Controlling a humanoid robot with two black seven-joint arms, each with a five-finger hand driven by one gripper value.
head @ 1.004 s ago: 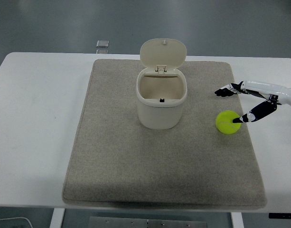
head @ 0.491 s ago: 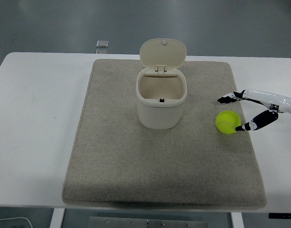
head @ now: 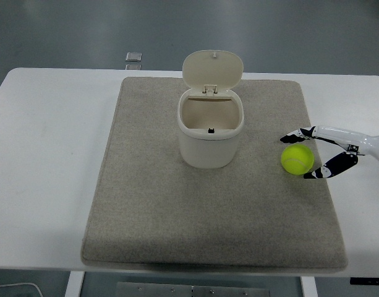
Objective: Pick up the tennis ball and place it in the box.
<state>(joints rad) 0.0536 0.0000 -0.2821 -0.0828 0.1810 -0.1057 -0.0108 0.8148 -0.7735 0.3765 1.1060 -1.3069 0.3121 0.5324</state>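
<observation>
Ball: fuzzy yellow-green tennis ball point(head: 297, 159) lying on the rough beige rectangular mat point(head: 158, 216), toward the mat's 3 o'clock edge, well apart from the bin.
Right robot hand: black-and-white five-fingered robot hand point(head: 308, 154) reaching in from the 3 o'clock side of the view on a white forearm; its fingers are spread apart and straddle the ball without closing on it.
Ball against hand: the ball sits in the gap between the digits. The upper fingers point(head: 294, 135) lie just over the ball's 12 o'clock side, their dark tips pointing toward 9 o'clock. The lower digit, the thumb point(head: 328, 169), angles in at the ball's 4 o'clock side with its tip just beside the ball. Whether either one touches the ball cannot be told.
Box: cream plastic bin with a rounded body point(head: 210, 133), upright near the mat's centre, at the ball's 9 o'clock. Its round flip lid point(head: 212, 68) stands raised at the 12 o'clock rim, leaving the mouth uncovered.
Tabletop: white tabletop point(head: 47, 154) carrying the mat.
Beyond the tabletop: small grey square object point(head: 133, 57) on the floor just past the tabletop's 12 o'clock edge.
</observation>
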